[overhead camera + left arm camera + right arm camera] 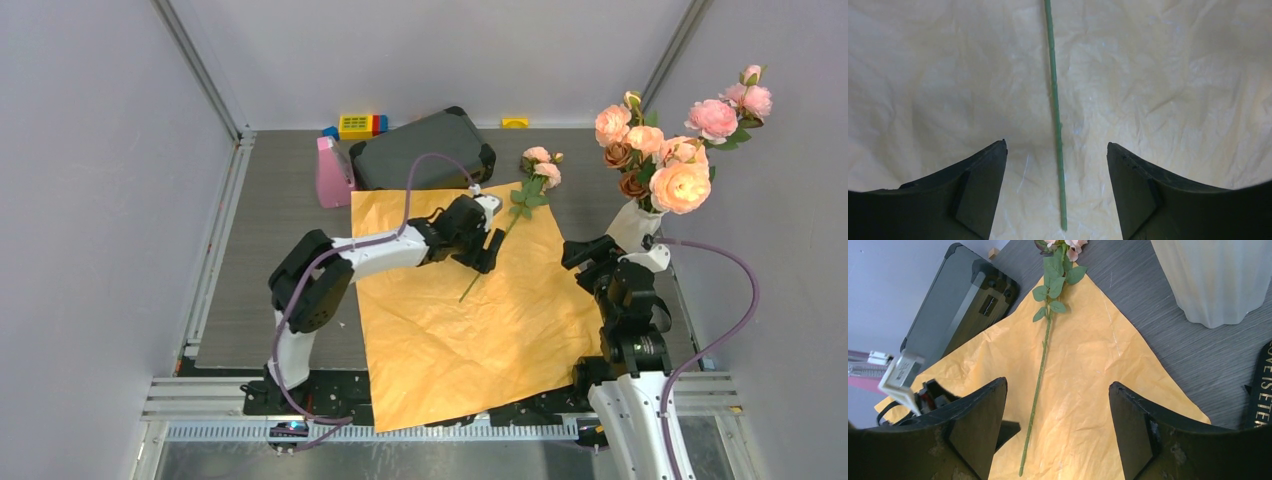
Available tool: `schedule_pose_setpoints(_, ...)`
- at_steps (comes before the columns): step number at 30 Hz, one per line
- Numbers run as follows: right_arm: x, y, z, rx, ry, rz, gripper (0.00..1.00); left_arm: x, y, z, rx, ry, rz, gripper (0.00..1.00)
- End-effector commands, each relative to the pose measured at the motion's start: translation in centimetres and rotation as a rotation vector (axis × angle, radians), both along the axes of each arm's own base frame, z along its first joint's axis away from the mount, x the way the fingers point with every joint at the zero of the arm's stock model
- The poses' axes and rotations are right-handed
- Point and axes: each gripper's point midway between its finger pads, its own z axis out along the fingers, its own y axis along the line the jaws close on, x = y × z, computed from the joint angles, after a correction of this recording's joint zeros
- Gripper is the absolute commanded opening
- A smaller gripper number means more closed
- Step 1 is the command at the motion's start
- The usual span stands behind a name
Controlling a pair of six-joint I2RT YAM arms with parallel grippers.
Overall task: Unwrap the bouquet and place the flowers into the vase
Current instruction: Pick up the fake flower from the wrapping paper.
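Left gripper: jaws apart, single flower stem between them, ungripped, on flat orange paper. Right gripper: jaws apart, empty. Other flowers stand in vase.

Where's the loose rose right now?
Top view: the rose lies mid-table, stem on the orange paper under the left tool, bloom right of the black case.

Top of vase cut off; ribbon print clipped at edge

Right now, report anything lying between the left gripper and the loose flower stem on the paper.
Nothing visible does. The left gripper hangs open astride the stem, with only bare orange paper beneath it.
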Motion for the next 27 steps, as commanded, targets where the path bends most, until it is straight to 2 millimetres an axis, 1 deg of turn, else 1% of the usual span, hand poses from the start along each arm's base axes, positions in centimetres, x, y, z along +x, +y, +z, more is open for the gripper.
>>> schedule_pose_setpoints(1, 0.9, -0.3, 1.0, 0.017, -0.064, -0.025, 0.80, 2.5, -2.7, -0.3, 0.078, -0.124, -0.012, 0.73)
schedule_pose_setpoints(4, 1.1, -0.2, 0.6, 0.024, -0.060, -0.021, 0.80, 2.8, -3.8, -1.9, 0.146, -0.126, -0.044, 0.67)
schedule_pose_setpoints(6, 1.2, -0.1, 0.4, 0.025, -0.059, -0.018, 0.79, 3.1, -4.1, -2.6, 0.192, -0.135, -0.052, 0.59)
schedule_pose_setpoints(9, 1.3, -0.1, 0.3, 0.026, -0.062, -0.017, 0.79, 3.1, -4.0, -3.6, 0.238, -0.131, -0.059, 0.51)
schedule_pose_setpoints(11, 1.4, -0.1, 0.2, 0.030, -0.064, -0.017, 0.79, 3.0, -4.0, -4.1, 0.246, -0.127, -0.063, 0.47)
schedule_pose_setpoints(14, 1.6, 0.1, -0.3, 0.037, -0.057, -0.013, 0.79, 3.0, -4.0, -4.4, 0.259, -0.124, -0.065, 0.38)
schedule_pose_setpoints(19, 1.8, 0.2, -0.9, 0.040, -0.041, -0.008, 0.79, 2.6, -4.1, -5.4, 0.276, -0.090, -0.072, 0.25)
schedule_pose_setpoints(21, 1.8, 0.2, -1.0, 0.041, -0.037, -0.006, 0.79, 2.6, -4.1, -5.6, 0.279, -0.077, -0.063, 0.20)
schedule_pose_setpoints(24, 1.8, 0.2, -1.1, 0.040, -0.037, -0.006, 0.79, 2.2, -4.1, -5.9, 0.272, -0.054, -0.056, 0.10)
schedule_pose_setpoints(27, 1.8, 0.2, -1.1, 0.040, -0.035, -0.005, 0.79, 1.8, -4.2, -5.7, 0.258, -0.031, -0.046, 0.00)
